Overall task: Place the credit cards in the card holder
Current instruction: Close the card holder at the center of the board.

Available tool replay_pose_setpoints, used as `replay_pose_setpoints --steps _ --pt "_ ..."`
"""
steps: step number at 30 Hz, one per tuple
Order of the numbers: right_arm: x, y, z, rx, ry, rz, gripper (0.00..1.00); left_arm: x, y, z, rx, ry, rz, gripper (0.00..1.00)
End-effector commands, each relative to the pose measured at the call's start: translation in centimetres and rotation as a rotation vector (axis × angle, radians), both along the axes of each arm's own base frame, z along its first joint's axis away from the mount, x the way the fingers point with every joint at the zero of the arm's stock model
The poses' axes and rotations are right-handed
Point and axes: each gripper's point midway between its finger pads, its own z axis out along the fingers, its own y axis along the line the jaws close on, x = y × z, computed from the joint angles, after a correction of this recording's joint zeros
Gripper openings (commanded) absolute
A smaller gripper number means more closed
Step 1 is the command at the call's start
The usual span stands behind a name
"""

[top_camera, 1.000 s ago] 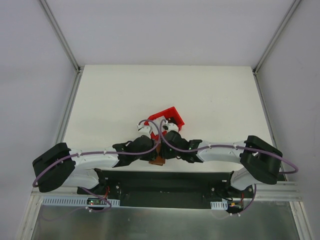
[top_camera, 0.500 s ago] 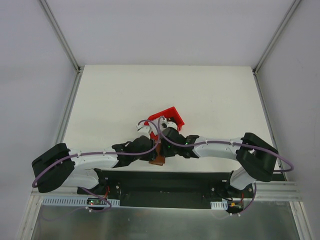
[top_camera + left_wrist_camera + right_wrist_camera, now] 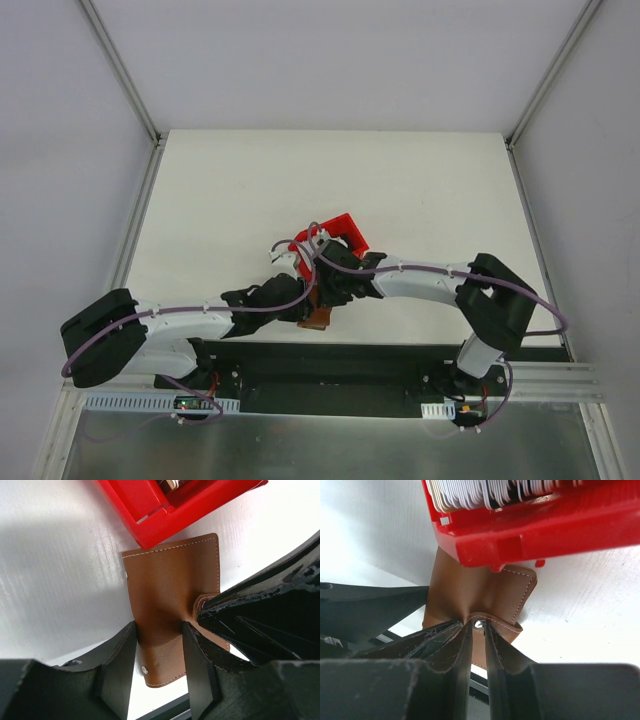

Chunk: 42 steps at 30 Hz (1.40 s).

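the card holder (image 3: 170, 585) sits at the near edge of the white table (image 3: 250, 200), just in front of the red tray (image 3: 530, 530). it is folded shut, brown outer face up, with pale stitching along its rim. the tray's near corner overlaps its far edge in both wrist views; whether the two touch cannot be told.

the left gripper (image 3: 159, 630) spans only part of the card holder's width. one dark finger is at the left long side, the other on the middle of its face, so the jaws are clamped on it, held apart only by the leather between them. the near end of the card holder reaches past the fingers toward the dark strip at the table's edge.

the right gripper (image 3: 476, 626) comes in from the other side. its fingers are drawn nearly together and pinch the strap tab (image 3: 507, 625) that folds over the card holder's edge, and a small metal stud shows in the narrow gap between them.

the credit cards (image 3: 465, 492) stand on edge in a tight row inside the red tray, pale and thin, apart from both grippers. from above, the two arms meet at the middle of the table's near side, their wrists crowded over the card holder.
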Motion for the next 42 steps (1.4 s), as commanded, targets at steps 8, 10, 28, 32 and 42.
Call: replay_pose_setpoints --steps 8,10,28,32,42 --pt "-0.9 -3.3 -4.4 -0.23 0.159 0.086 0.2 -2.1 3.0 -3.3 0.102 0.077 -0.009 0.39" --pt "-0.9 -3.8 -4.7 -0.258 0.174 0.09 0.2 -2.1 3.1 -3.3 0.1 0.078 -0.006 0.39" --pt "-0.6 -4.3 -5.8 -0.377 0.223 0.133 0.15 -2.3 3.4 -3.5 0.072 0.062 0.006 0.39" --pt "-0.8 -3.9 -6.2 -0.377 0.247 0.159 0.15 -2.3 3.5 -3.6 0.07 0.062 0.004 0.39" --pt "-0.2 -4.3 -6.6 -0.41 0.263 0.172 0.15 -2.5 3.7 -3.8 0.068 0.06 0.001 0.39"
